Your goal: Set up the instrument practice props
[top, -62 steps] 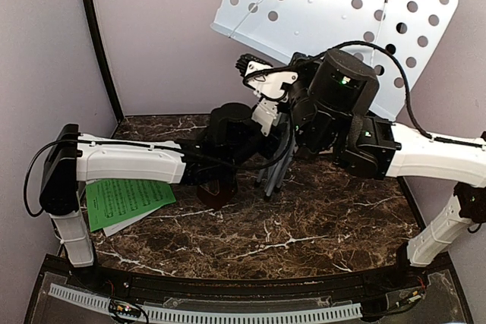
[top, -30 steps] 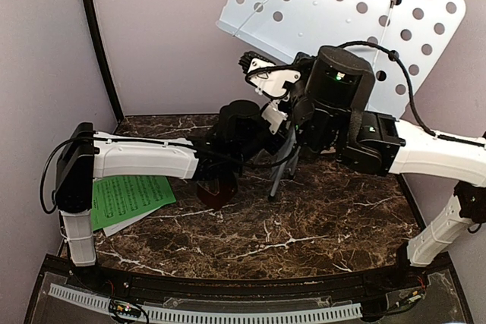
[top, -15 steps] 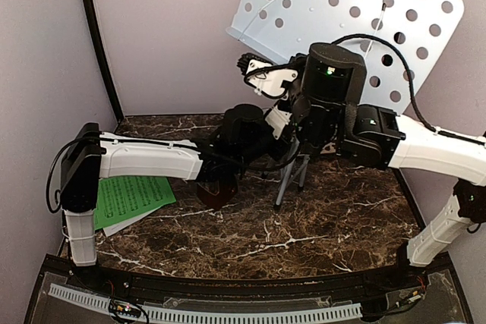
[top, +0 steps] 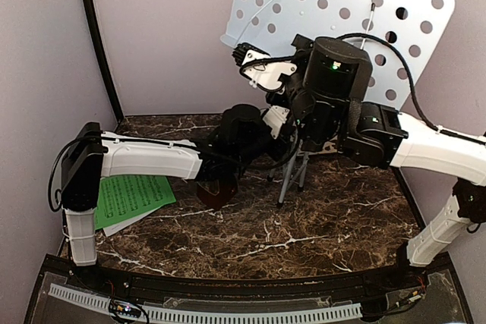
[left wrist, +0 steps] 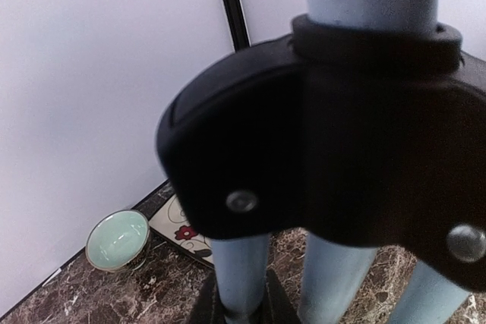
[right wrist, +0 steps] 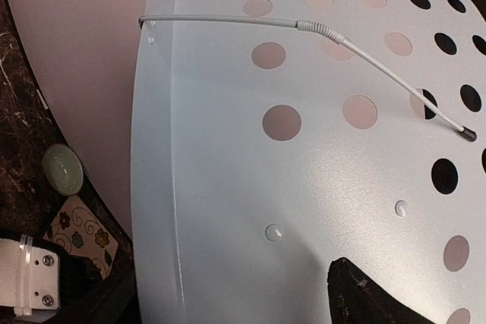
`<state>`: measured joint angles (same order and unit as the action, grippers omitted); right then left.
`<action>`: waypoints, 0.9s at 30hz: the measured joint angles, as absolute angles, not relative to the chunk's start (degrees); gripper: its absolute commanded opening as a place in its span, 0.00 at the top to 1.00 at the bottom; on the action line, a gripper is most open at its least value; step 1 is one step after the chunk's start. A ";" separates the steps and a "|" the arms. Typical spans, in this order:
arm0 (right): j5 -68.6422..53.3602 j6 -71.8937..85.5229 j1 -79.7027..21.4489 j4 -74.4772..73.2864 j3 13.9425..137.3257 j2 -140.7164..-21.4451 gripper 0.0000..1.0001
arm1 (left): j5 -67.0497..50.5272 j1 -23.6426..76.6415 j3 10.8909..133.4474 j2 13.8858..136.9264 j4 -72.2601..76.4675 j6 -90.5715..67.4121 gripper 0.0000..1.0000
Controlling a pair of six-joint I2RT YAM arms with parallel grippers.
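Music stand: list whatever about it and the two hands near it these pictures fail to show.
- Left hand: black tripod hub fills the left wrist view; its own wrist covers it from above. Grip unreadable.
- Right hand: right wrist view's bottom edge cuts off all but the tips of two dark fingers in front of the desk.
- Tripod legs: tops behind both arms, top view.
- Metronome: mostly under the left forearm, top view.
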<state>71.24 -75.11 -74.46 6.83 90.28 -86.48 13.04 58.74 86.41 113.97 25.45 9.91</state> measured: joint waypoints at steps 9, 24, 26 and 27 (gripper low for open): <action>68.79 -73.19 -77.30 7.64 92.36 -87.96 0.03 | 12.19 56.62 86.39 114.28 25.26 6.52 1.00; 58.43 -51.27 -87.07 -3.90 90.91 -87.44 0.01 | 10.26 55.46 86.41 114.43 25.52 5.52 1.00; 54.92 -44.49 -87.59 -7.16 88.27 -86.02 0.02 | 10.00 55.37 86.41 114.43 25.52 5.52 1.00; 52.49 -40.16 -87.50 -8.38 85.58 -84.68 0.03 | 9.89 55.33 86.41 114.43 25.52 5.52 1.00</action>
